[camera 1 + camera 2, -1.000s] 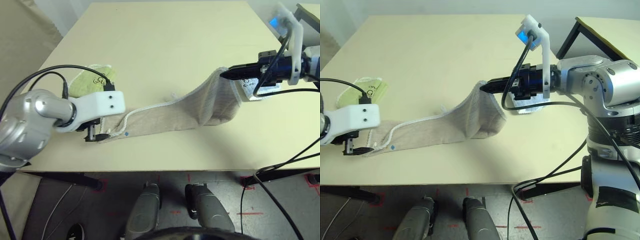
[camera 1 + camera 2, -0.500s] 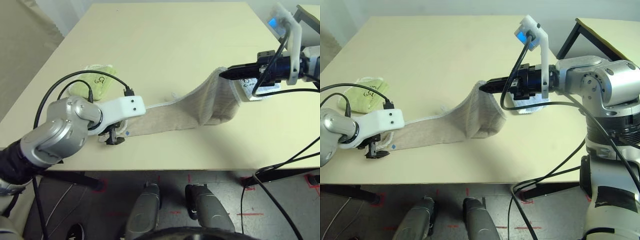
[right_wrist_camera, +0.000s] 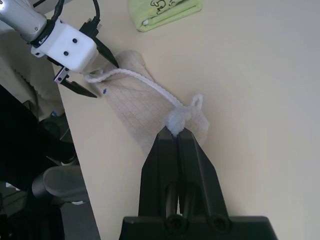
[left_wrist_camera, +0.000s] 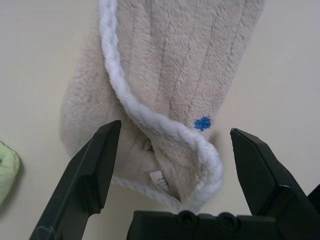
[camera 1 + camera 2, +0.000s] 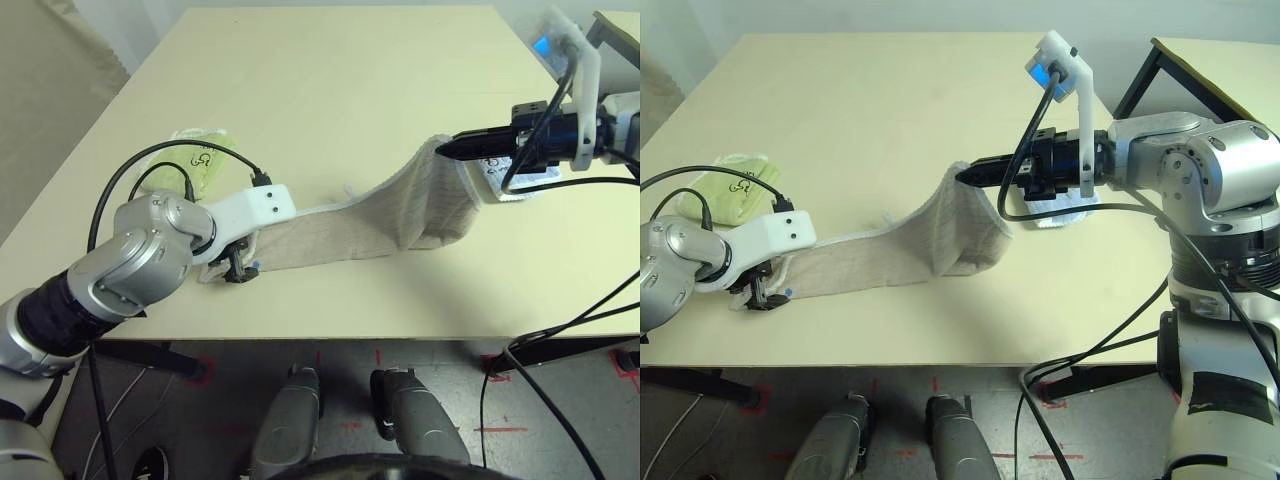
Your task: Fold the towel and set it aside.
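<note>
Between my two tools the towel [image 5: 380, 215] lies stretched in a long band across the desk [image 5: 330, 100]. Right tool [image 5: 447, 148] is clamped shut on the towel's far end, at a bunched bit of the white edging; from the right wrist camera a small white loop [image 3: 196, 100] sticks up just beside the pinch. That end is lifted off the desk, and the cloth drapes down from it in a fold.

Left tool [image 5: 236, 272] points steeply down over the towel's other end, which lies flat on the desk. Its fingers [image 4: 90, 175] stand wide apart, one to either side of the cloth end; I cannot tell whether the tips touch the towel or the desk. Between them I see the curling white edging [image 4: 150, 120], a small blue mark [image 4: 202, 123] and a white label [image 4: 161, 179] tucked under the edge.

A light green towel [image 5: 195, 160], folded, lies on the desk just beyond the left tool, apart from the beige one. Behind the right tool a light blue cloth [image 5: 1060, 212] lies on the desk, mostly covered by that arm.
</note>
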